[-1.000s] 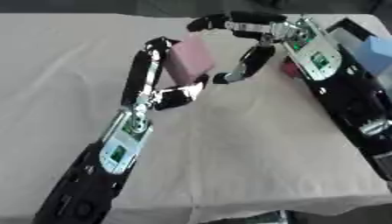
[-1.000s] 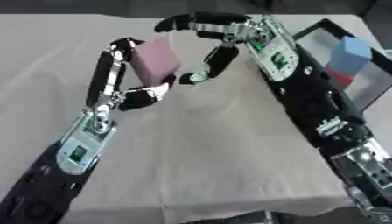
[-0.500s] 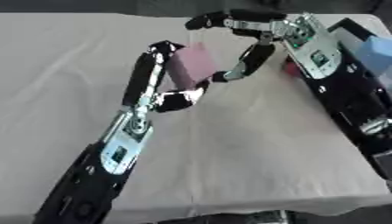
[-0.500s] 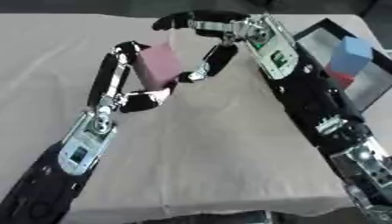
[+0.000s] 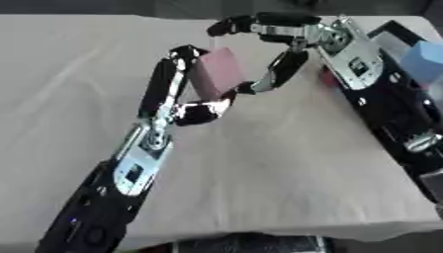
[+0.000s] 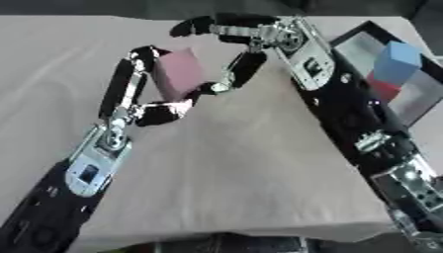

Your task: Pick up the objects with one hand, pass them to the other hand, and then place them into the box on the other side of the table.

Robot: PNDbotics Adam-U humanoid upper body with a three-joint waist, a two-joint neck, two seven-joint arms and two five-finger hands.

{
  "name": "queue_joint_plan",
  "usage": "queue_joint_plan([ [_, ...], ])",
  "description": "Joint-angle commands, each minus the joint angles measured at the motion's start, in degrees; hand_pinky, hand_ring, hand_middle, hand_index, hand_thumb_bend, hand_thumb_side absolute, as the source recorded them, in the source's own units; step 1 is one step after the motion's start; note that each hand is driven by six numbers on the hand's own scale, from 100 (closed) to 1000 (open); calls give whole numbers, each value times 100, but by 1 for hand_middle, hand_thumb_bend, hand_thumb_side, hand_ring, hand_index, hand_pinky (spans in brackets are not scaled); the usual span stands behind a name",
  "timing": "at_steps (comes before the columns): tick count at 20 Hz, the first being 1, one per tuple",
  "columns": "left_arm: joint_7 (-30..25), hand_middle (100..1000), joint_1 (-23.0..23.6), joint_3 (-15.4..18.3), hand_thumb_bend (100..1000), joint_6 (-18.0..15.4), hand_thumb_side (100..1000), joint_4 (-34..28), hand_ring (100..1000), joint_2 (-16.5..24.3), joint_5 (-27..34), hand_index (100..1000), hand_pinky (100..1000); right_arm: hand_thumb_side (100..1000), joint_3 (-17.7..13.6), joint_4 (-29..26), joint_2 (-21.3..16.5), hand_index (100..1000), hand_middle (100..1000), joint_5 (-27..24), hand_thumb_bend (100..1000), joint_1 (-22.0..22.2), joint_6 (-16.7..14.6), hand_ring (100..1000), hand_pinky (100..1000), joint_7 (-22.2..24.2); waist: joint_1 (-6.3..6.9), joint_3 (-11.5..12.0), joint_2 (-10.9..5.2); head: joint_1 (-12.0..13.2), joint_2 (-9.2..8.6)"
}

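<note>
A pink block (image 5: 221, 71) is held up above the table's far middle, with my left hand (image 5: 186, 106) shut on it, fingers on its left face and thumb under its lower edge. My right hand (image 5: 277, 32) arches over the block from the right. Its fingers (image 5: 229, 25) hover spread just above the block's top, and its thumb (image 5: 279, 71) runs down the block's right side. I cannot tell if the thumb touches the block. At the right edge stands a black-rimmed box (image 6: 363, 42).
Inside the box a blue block (image 6: 395, 62) stands above a red piece (image 6: 383, 88). My right forearm (image 6: 346, 113) lies along the box's left side. A pale cloth (image 5: 286, 163) covers the table, with its front edge at the bottom.
Both hands and the pink block have barely shifted. The block sits very slightly lower in the view, still between the two hands.
</note>
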Motion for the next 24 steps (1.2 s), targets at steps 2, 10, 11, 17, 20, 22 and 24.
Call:
queue_joint_plan([
  [2,7,339,-138,-42,100,-22,100,-129,434,-94,-20,364,583,220,-35,-8,-5,1000,1000,47,385,-131,-19,1000,1000,28,8,8,-74,-20,5],
  [10,-37,338,-143,-69,100,-55,100,-110,434,-141,-27,365,583,199,-19,33,54,1000,1000,16,328,-131,49,1000,1000,-13,2,17,-61,-13,-22],
  [11,-40,338,-143,-70,100,-54,100,-105,434,-146,-27,365,583,198,-15,33,59,1000,1000,4,320,-130,63,1000,1000,-16,2,16,-59,-11,-22],
  [17,-38,338,-133,-69,100,-46,100,-86,435,-158,-22,366,584,177,-16,54,63,1000,908,-35,278,-117,135,1000,1000,-62,8,10,-55,-21,-24],
  [20,-35,338,-129,-70,100,-38,100,-84,435,-164,-20,366,584,150,-17,67,71,977,862,-66,261,-112,180,1000,1000,-111,11,9,-51,-24,-25],
  [22,-44,338,-126,-72,100,-30,100,-80,436,-168,-21,367,584,128,-22,70,76,948,835,-113,246,-108,220,1000,1000,-161,11,9,-48,-23,-25],
  [24,-51,338,-123,-70,100,-19,100,-76,436,-173,-21,367,584,113,-22,66,81,929,818,-173,238,-107,266,1000,1000,-215,11,10,-46,-22,-27],
])
